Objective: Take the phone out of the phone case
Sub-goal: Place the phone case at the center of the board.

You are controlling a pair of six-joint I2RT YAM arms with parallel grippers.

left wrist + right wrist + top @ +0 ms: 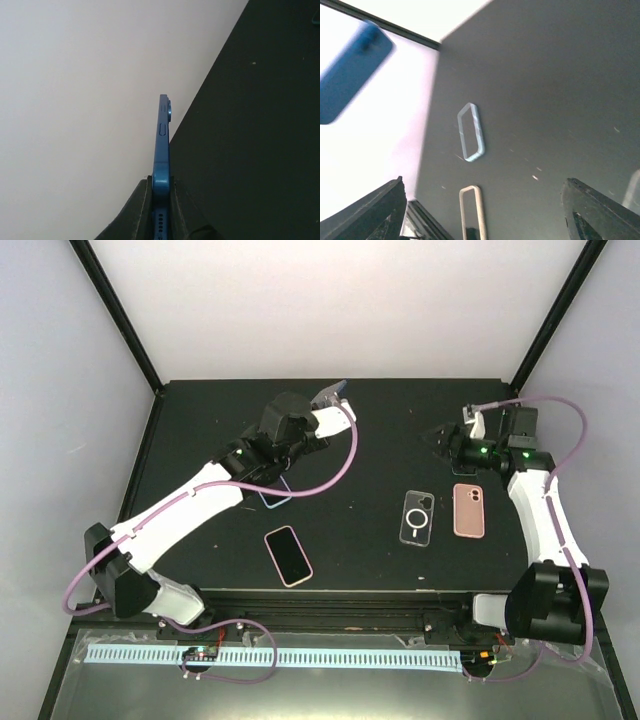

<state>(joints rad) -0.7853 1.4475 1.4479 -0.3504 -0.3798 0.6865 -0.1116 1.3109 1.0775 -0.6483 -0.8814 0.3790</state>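
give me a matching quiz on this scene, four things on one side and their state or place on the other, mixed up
Column A
1. blue phone
2. clear case with a ring
3. pink-edged phone
4. right gripper

Column B
a. open, holding nothing
b. clamped in the left gripper, lifted up
c. lying flat, see-through and empty
d. lying flat, dark screen facing up

Pairs: 1-b, 2-c, 3-d, 4-a
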